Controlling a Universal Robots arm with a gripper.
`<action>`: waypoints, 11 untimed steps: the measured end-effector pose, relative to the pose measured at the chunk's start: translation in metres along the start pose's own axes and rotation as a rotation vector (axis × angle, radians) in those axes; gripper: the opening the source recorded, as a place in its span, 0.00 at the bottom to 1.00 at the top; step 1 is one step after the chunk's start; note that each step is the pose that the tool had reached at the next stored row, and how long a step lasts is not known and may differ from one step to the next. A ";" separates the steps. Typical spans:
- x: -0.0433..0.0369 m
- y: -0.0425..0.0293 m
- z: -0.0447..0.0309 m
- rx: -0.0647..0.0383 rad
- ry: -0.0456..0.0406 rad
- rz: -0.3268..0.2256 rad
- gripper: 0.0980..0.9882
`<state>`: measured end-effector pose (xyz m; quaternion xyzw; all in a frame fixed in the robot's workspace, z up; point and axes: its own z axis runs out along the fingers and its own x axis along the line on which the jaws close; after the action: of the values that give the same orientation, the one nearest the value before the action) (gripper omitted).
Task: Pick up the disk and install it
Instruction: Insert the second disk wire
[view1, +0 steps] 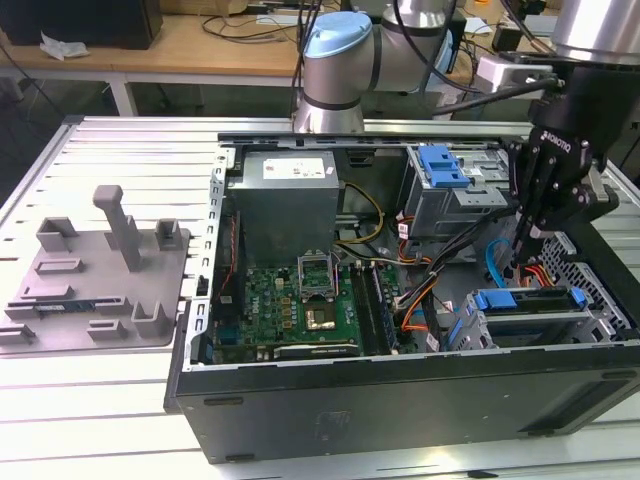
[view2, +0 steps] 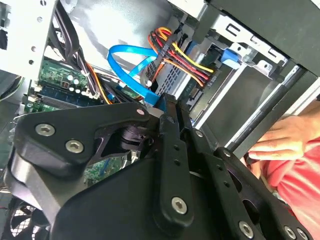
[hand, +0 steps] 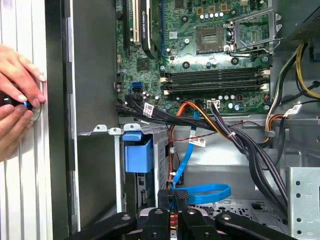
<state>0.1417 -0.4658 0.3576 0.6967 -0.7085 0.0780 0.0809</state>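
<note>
An open black computer case (view1: 400, 400) lies on its side on a ribbed metal desk (view1: 90, 400), with its green motherboard (view1: 300, 310) exposed. The writing is sparse and too small to make out. There is a white sticker on the grey power supply (view1: 290, 200) at the back of the case, white lettering on the side of the robot's black hand (view1: 522, 262), and small white tags (hand: 148, 110) on the black cable bundle inside the case. The disk (view1: 530, 318) sits in a metal cage at the front corner of the case, the corner farthest from the grey plastic tray (view1: 100, 290), which lies on the desk outside the case. It appears as a narrow dark strip, on edge, between the blue plastic ends of its carrier. In the first wrist view the blue carrier (hand: 137, 156) fills the mouth of that cage. The hand hangs inside the case just above and behind the disk cage, pointing down. In both wrist views its fingers are drawn close together, with the tips (hand: 177, 196) at a looping bright blue flat cable (hand: 210, 192). Whether they pinch the cable cannot be told. Red, yellow and orange wires (view2: 177, 55) run to the back of the cage. A person's hands (hand: 17, 95) hold a small black device just outside the case wall, and a red sleeve (view2: 300, 185) shows in the second wrist view.
</note>
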 end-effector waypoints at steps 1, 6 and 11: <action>0.0019 0.0000 0.0005 0.000 -0.0065 0.000 0.07; 0.0144 -0.0003 0.0033 0.000 -0.0501 0.000 0.07; 0.0288 -0.0015 0.0067 -0.001 -0.0977 0.000 0.07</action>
<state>0.1426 -0.4953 0.3575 0.6998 -0.7115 0.0435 0.0466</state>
